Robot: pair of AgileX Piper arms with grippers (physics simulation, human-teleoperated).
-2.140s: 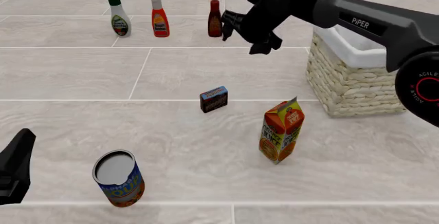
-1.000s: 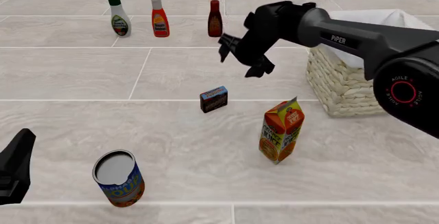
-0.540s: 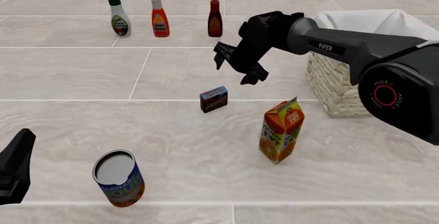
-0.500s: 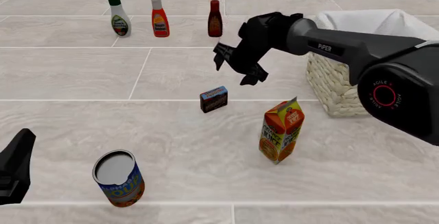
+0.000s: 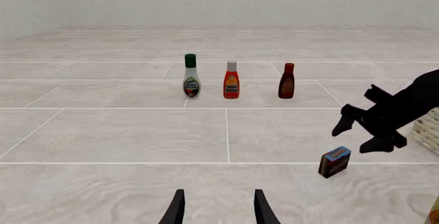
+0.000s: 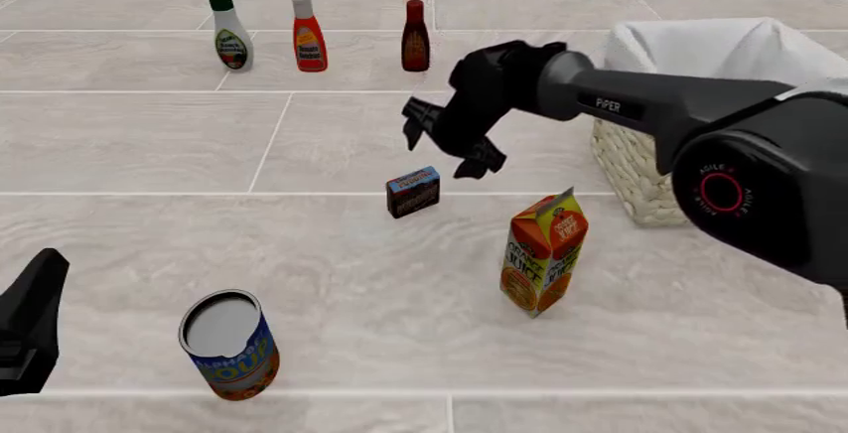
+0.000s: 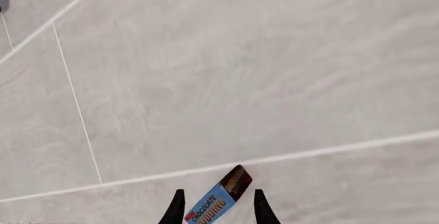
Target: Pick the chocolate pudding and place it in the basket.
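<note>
The right end effector [image 6: 444, 143] hangs spread wide and holds nothing, just above and behind the chocolate pudding [image 6: 413, 192], not touching it. The pudding box stands on the worktop [image 6: 332, 244], well apart from the basket [image 6: 689, 105] at the far right. The left end effector [image 5: 215, 209] is parted and empty. The right wrist view reads "CHOCOLATE PUDDING" along the box's blue edge; the front view shows "PIPER" on the right arm. Only the front view shows the can [image 6: 230, 344].
</note>
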